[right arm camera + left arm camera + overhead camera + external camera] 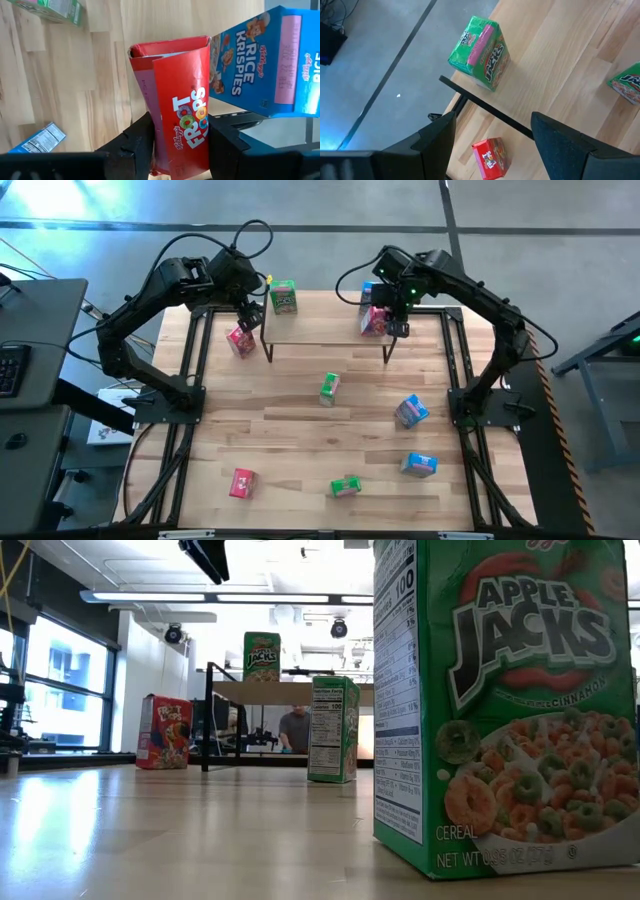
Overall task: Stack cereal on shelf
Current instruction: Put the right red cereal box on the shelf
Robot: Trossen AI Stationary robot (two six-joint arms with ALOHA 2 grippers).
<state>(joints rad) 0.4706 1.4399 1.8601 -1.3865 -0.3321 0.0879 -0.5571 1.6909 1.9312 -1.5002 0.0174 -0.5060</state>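
Right hand (175,140) clamped on red box (177,105) beside blue box (265,65); left hand (492,140) apart above shelf (485,107).

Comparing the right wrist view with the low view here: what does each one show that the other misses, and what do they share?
Only the right wrist view shows the right gripper shut on a red Froot Loops box, with a blue Rice Krispies box standing beside it.

Only the low view shows a person in the room beyond the shelf, and an Apple Jacks box standing on that shelf.

Both show the wooden tabletop.
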